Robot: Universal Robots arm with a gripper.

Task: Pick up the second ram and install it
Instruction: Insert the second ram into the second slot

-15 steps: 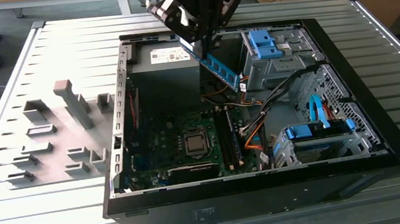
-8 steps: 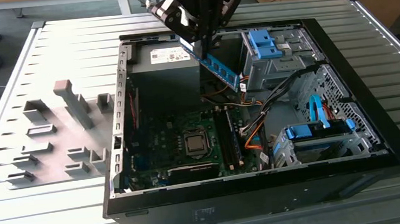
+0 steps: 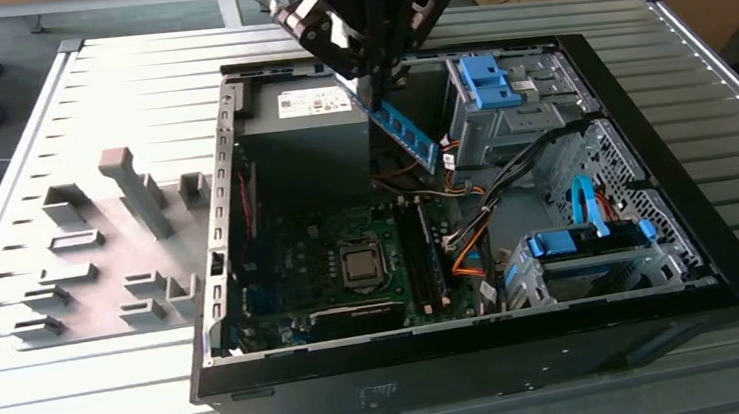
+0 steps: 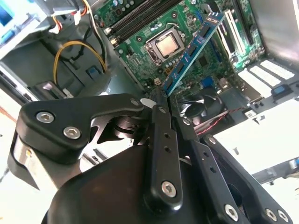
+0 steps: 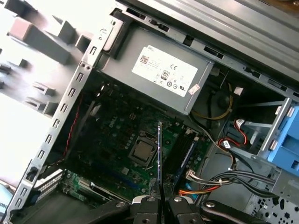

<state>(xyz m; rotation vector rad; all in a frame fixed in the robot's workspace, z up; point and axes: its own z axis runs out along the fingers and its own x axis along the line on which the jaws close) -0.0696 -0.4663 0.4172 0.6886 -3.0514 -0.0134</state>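
Exterior view: the second ram is hanging in the air above the open computer case, a thin blue-green stick with dark chips, over the motherboard.
Second ram, long axis: it is reaching straight out from the fingertips and slanting down toward the motherboard; in the second wrist view the second ram is pointing away past the processor socket.
Second ram, edge-on: in the first wrist view the second ram is appearing as one thin line, with the memory slots just beside it and deeper in the case.
Gripper: the gripper is sitting above the motherboard; in the second wrist view the gripper is pinching the stick partway along its length, jaws drawn nearly together on it.
Arm: a single arm is doing the work.
Surface: the computer case is lying on its side on a ribbed metal table.
Room around: grey holder blocks are standing beside the case, away from the motherboard; blue drive clips and cables are crowding the case's other side.
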